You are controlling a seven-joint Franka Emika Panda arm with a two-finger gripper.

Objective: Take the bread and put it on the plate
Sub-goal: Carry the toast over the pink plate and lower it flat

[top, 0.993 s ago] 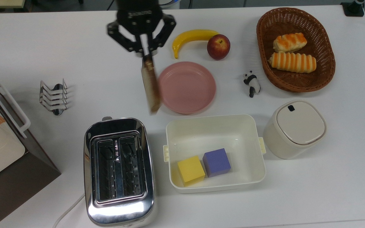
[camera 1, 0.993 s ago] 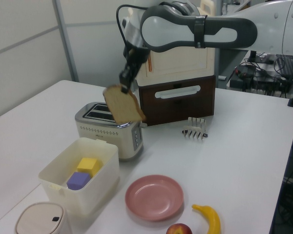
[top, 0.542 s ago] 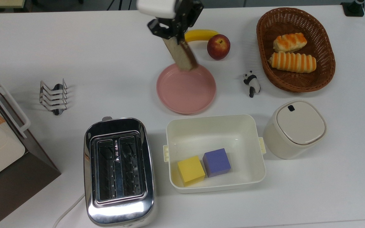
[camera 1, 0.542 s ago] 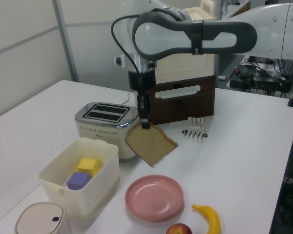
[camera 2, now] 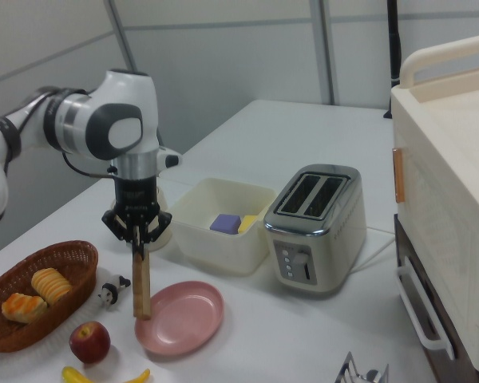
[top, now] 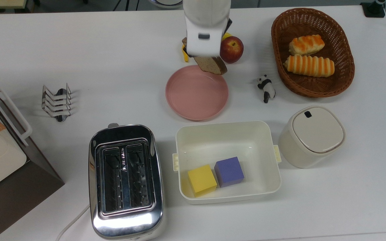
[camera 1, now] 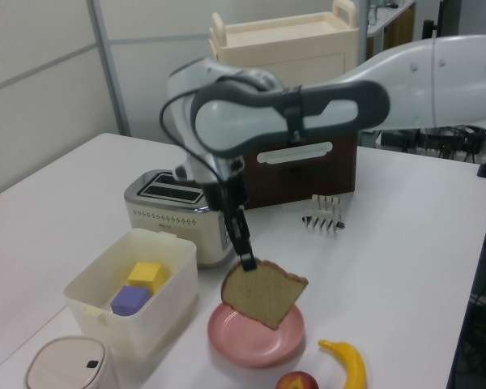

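Left view: your gripper (camera 1: 247, 261) has its fingers clenched on the bread (camera 1: 262, 292) by its top edge, slice hanging tilted in the air just above the plate (camera 1: 255, 336). Plate sits mid-counter (top: 79, 50), beside the white tub (top: 227, 160).

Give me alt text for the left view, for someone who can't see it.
A white robot arm's gripper holds a slice of brown bread by its top edge, hanging just above a pink plate. Behind stand a chrome toaster and a white tub holding yellow and purple blocks.
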